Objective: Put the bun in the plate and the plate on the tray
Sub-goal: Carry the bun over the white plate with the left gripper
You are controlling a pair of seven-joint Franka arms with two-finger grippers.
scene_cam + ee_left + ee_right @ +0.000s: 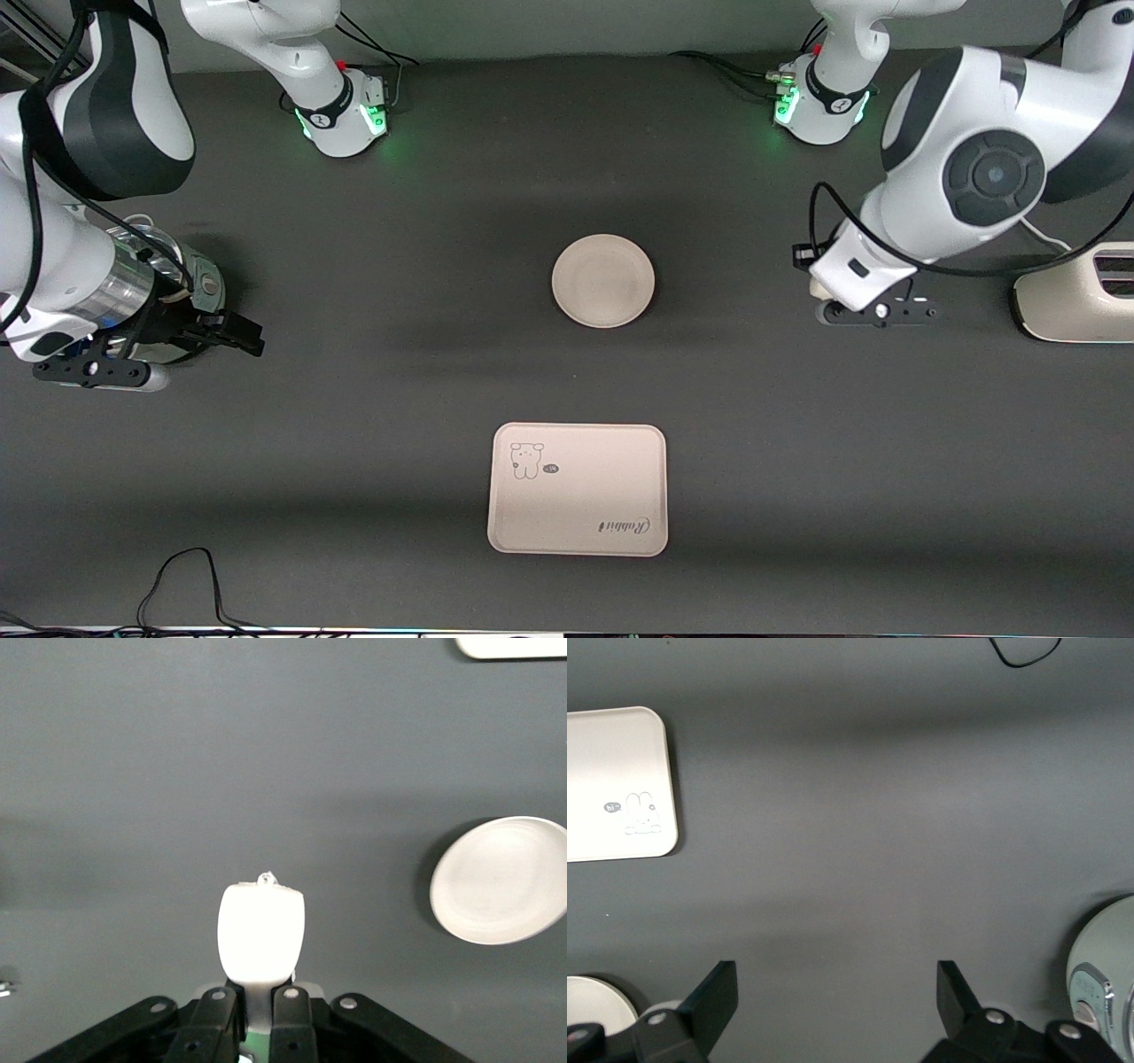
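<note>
At the left edge of the front view the right gripper (190, 341) hangs over bare table at the right arm's end, waiting; its own wrist view shows both fingers (713, 997) spread wide with nothing between them. Beside it in that frame sits a pale green appliance with a clear top, partly hidden by the arm.

In the middle of the front view the plate (603, 280) lies empty on the dark table (372, 496), and below it in the frame, nearer the front camera, lies the tray (578, 489), also empty, its bear drawing at its upper left corner and the script word at its lower right. Plate and tray are well apart.

At the right of the front view the left gripper (873, 312) is over the table toward the left arm's end, level with the plate in the frame. Its wrist view shows the jaws drawn narrow and clamped on the bun (261, 932), which sticks out past the fingertips with its long axis running along the fingers, away from the wrist. A cream appliance (1076, 297) stands at the frame's right edge.

The coming move appears to turn on one relation: the plate lies to the frame's left of the held bun, toward the table's middle, with open table between them. The left arm is plainly the nearer one, so a sideways carry over the rim looks like what remains before release.
</note>
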